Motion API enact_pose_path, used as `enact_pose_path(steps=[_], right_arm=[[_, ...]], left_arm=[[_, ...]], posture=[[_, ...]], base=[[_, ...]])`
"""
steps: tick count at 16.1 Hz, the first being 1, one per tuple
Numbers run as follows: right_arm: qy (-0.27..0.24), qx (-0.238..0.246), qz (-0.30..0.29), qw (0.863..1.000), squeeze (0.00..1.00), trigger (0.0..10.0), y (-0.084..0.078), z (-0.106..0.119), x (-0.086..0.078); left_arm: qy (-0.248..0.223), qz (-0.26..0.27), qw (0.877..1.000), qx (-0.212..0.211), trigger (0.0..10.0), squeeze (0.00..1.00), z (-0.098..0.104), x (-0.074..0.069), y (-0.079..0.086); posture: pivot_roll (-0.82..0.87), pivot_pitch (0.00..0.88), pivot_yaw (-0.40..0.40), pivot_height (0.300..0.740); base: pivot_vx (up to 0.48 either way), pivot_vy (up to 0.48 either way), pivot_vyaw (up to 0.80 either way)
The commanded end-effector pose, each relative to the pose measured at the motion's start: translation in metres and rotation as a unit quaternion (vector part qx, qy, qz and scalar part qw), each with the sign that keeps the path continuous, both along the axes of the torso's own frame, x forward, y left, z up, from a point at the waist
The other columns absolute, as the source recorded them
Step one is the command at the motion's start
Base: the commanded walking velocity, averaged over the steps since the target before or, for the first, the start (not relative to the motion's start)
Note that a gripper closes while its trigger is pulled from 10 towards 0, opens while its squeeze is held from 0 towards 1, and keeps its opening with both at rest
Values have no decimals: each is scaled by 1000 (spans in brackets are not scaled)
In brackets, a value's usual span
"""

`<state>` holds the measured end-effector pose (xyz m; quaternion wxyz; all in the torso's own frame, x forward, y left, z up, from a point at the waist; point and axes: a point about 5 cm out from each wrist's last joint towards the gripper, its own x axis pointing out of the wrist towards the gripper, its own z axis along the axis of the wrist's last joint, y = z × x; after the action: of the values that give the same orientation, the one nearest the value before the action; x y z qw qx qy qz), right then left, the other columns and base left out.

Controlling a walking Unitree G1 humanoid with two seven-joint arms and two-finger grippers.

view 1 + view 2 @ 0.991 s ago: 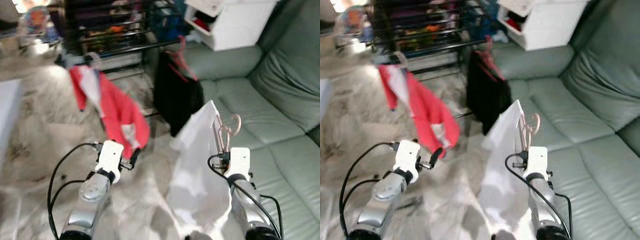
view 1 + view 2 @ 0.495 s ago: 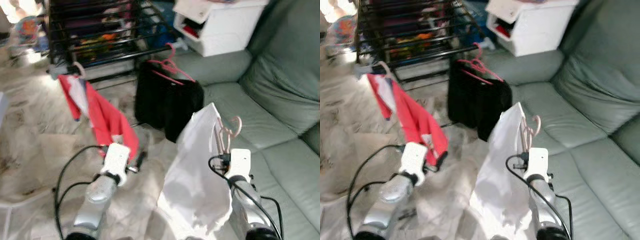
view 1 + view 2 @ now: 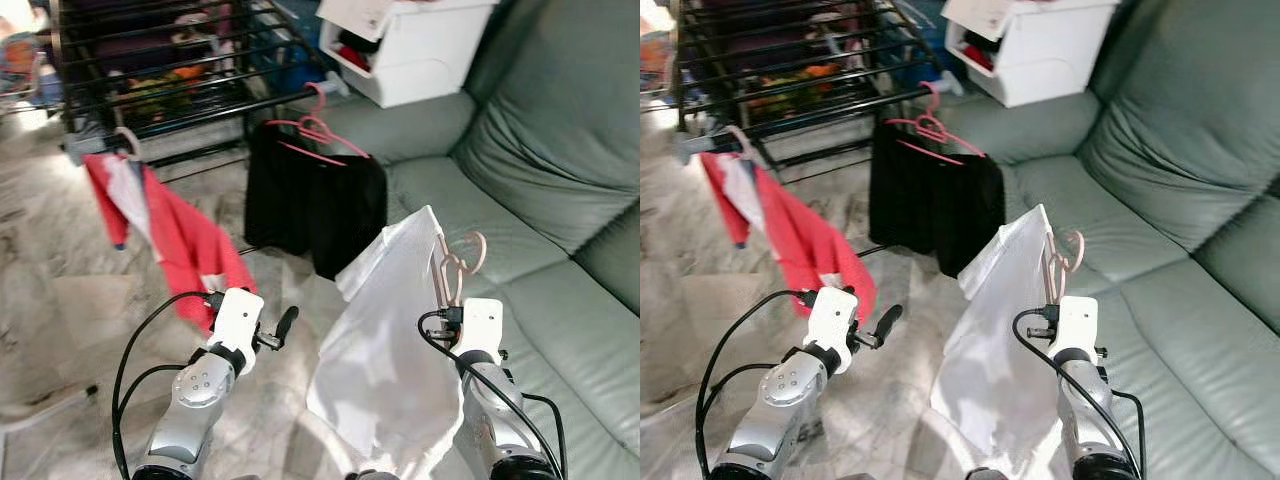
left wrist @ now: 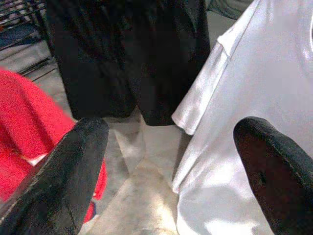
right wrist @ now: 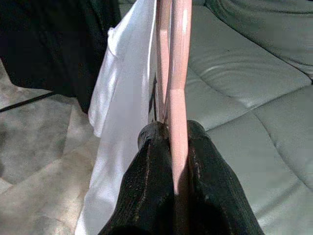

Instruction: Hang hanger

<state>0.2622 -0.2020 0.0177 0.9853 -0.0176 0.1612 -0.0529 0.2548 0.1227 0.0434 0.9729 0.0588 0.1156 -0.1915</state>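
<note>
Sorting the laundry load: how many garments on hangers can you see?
3. A red garment and a black garment hang on the drying rack; a white shirt hangs from the pink hanger in the right claw. More may hide in the rack.

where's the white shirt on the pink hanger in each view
Left eye view: white shirt hangs at lower centre, just left of the right hand.
Right eye view: lower centre, left of that hand.
Left wrist view: bright cloth across one side, beyond the open fingers.
Right wrist view: draped beside the pink hanger that the fingers clamp; shirt at.
Shared landmark: black garment behind the shirt.
</note>
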Motion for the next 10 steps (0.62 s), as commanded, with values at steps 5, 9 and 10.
enact_pose_path(steps=[5, 9, 10], right_arm=[[-30, -4, 4, 1000, 0, 10000, 1, 12, 7], [-28, -5, 6, 1000, 0, 10000, 1, 12, 7], [-28, -6, 6, 1000, 0, 10000, 1, 12, 7]], left_arm=[[-8, -11, 1000, -6, 10000, 0, 5, 0, 0], [-5, -15, 1000, -13, 10000, 0, 5, -1, -1], [-2, -14, 1000, -14, 10000, 0, 4, -1, -1]], posture=[[-26, 0, 39, 740], [-28, 0, 36, 740], [-28, 0, 36, 740]], base=[[50, 0, -800], [351, 65, -800], [277, 337, -800]])
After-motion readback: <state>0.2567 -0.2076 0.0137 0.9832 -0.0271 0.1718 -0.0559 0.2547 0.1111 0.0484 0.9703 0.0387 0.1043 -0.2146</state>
